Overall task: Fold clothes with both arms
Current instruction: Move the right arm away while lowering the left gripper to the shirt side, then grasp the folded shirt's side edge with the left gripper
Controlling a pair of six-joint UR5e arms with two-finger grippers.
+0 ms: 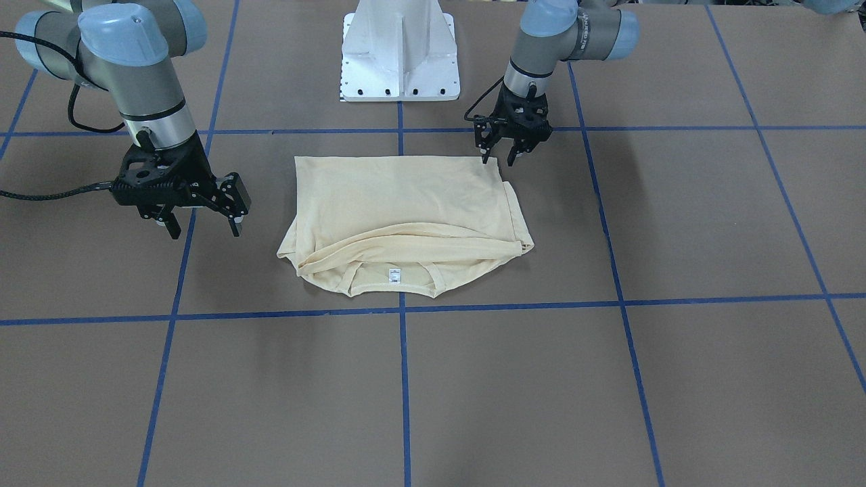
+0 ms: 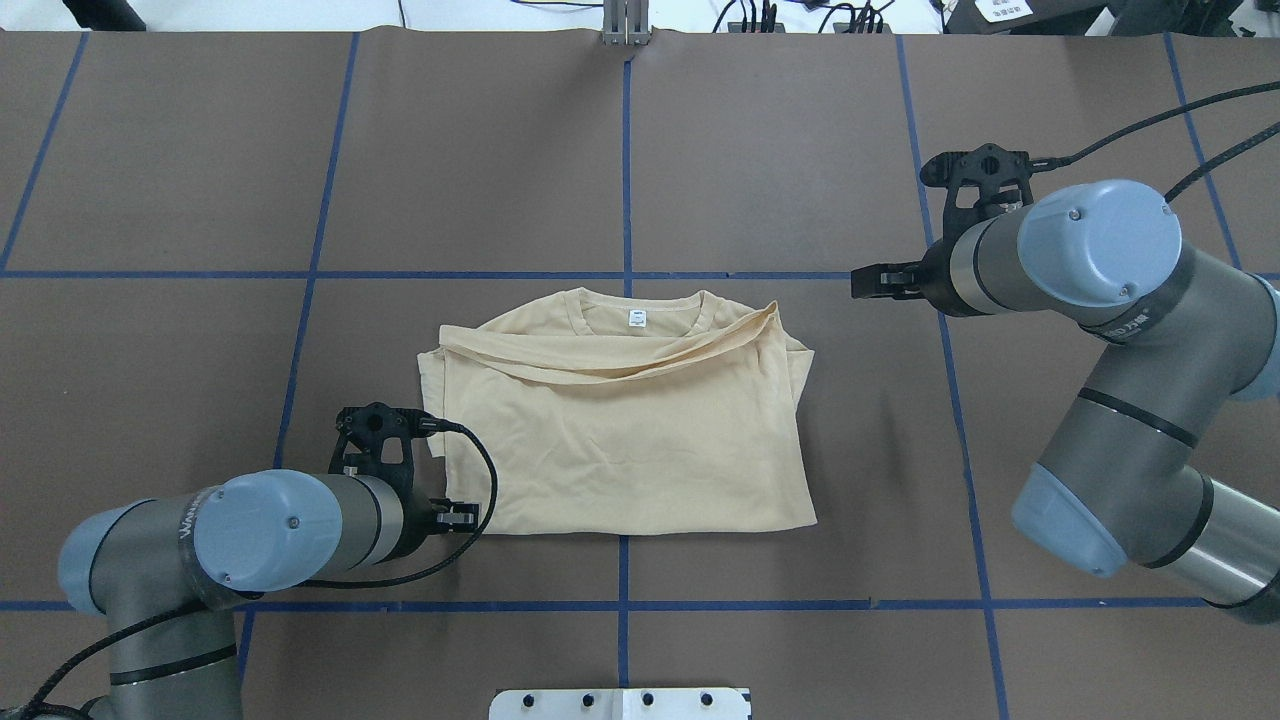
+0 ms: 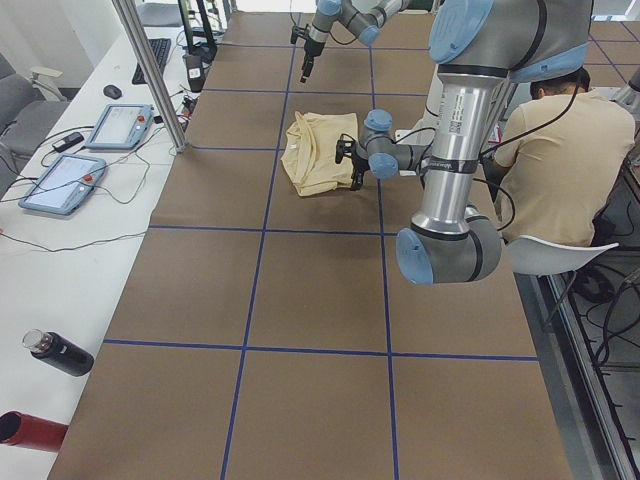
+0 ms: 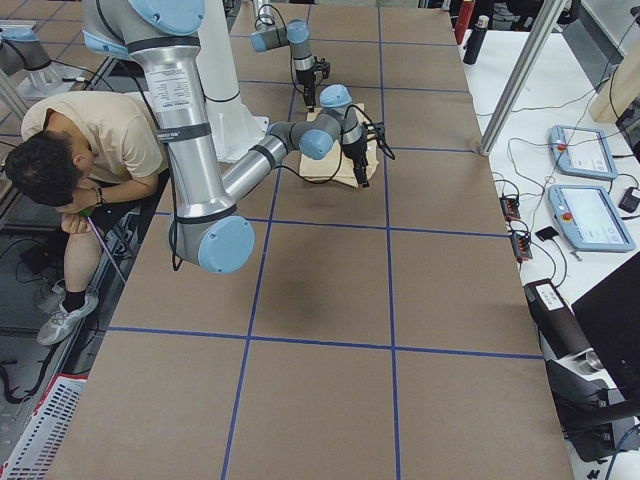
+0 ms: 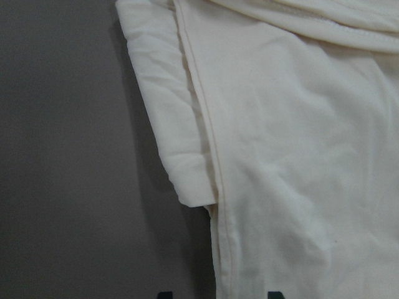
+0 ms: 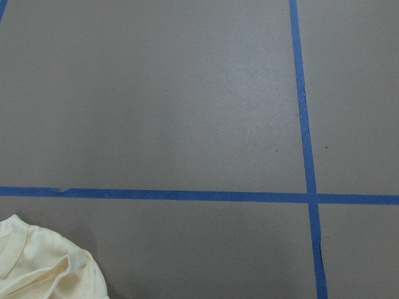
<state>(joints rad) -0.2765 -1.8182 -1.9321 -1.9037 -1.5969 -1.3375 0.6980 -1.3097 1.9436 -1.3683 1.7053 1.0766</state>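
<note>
Brown table covering [image 1: 676, 216], marked off in squares by blue tape [image 1: 402, 379]; white pedestal base [image 1: 400, 54] at the robot's edge.

Shirt [image 1: 406, 196] is lying near the table's middle, already folded to a rough rectangle. Collar [image 1: 396, 287] and white neck label [image 1: 394, 274] are turned away from the robot. The upper layer's edge runs slantwise just short of the collar, so the stack is judged not square.

Left gripper [image 1: 498, 157]: jaws parted, nothing held, poised at the shirt's corner nearest the robot on its left side. In the left wrist view the shirt's edge seam runs down between the two fingertips [image 5: 164, 295], with a tucked sleeve fold [image 5: 168, 124] bulging out past that seam.

Right gripper [image 1: 205, 228]: jaws parted, nothing held, well apart from the shirt on the robot's right. Its wrist view shows mostly bare table, with only a corner of cloth at the lower left.

Risks, as judged from this layout:
- Only the top layer could be pinched at the left corner, since several layers are stacked there; the lower ones would then be left behind and the fold pulled open.
- The bulging sleeve fold could be dragged out if the corner is lifted.
- A one-sided lift is likely to skew the stack further, because the right gripper is not yet at its corner.
- The fingertips could scrape the table if brought down too low.
</note>
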